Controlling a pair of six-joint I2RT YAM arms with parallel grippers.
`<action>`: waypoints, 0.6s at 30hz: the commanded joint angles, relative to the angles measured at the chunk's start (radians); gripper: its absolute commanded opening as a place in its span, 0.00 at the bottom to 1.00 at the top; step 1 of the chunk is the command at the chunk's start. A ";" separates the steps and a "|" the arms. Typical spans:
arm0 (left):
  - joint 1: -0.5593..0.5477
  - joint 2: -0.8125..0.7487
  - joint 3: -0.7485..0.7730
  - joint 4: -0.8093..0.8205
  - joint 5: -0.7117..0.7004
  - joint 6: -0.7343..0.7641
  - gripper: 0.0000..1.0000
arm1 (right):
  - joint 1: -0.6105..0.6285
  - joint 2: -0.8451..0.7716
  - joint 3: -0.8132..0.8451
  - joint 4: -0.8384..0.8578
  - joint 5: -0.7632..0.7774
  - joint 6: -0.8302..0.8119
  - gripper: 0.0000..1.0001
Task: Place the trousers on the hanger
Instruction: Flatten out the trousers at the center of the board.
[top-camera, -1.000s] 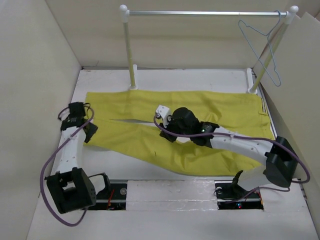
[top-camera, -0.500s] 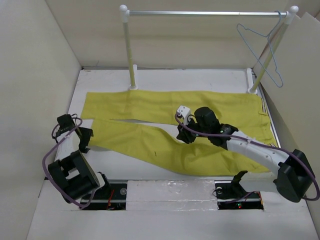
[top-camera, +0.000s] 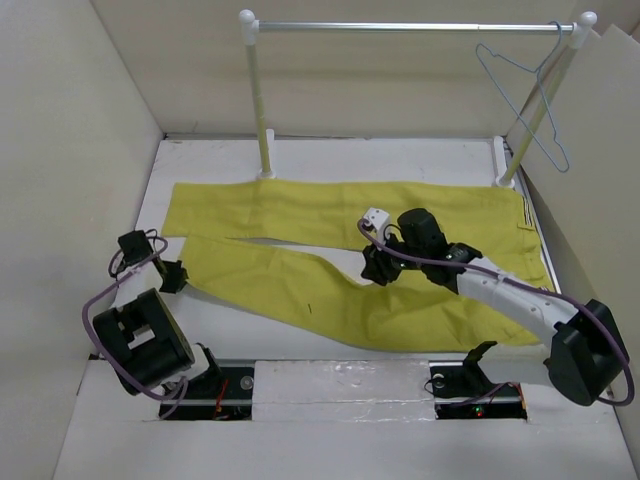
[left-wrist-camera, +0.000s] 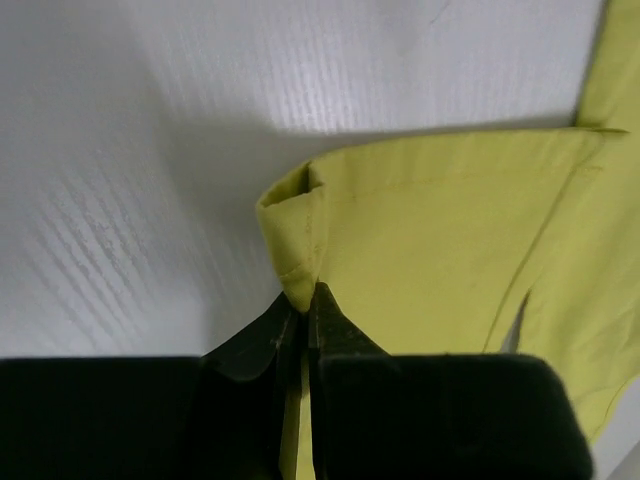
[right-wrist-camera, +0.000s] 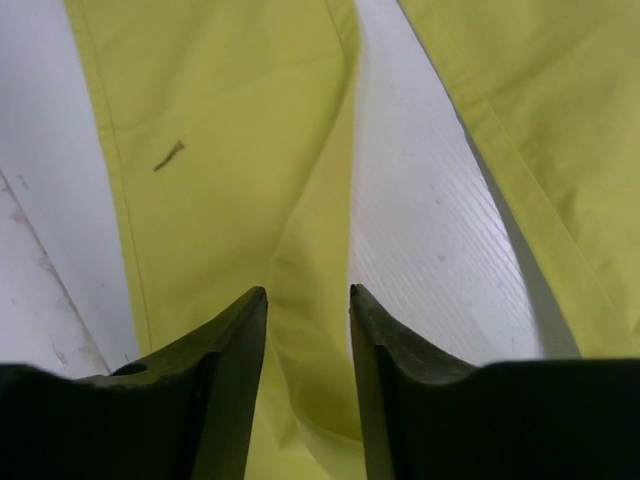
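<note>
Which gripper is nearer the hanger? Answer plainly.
Right. The right gripper sits open over the trousers mid-table; the left gripper pinches a leg cuff at the opposite side from the hanger on the rail.

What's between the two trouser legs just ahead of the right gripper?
Only bare white table, a narrow wedge between the legs of the trousers. The right wrist view shows it just beyond the open fingers of the right gripper.

No legible text, label, brand or number anywhere in view
</note>
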 joint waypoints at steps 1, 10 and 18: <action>-0.022 -0.110 0.120 -0.083 -0.092 0.051 0.00 | -0.030 -0.034 0.039 -0.090 0.039 -0.003 0.46; -0.045 -0.331 0.344 -0.394 -0.402 0.114 0.00 | -0.009 0.006 0.110 -0.199 0.154 0.011 0.61; -0.173 -0.400 0.464 -0.477 -0.477 0.117 0.00 | -0.030 0.055 0.189 -0.240 0.136 0.066 0.66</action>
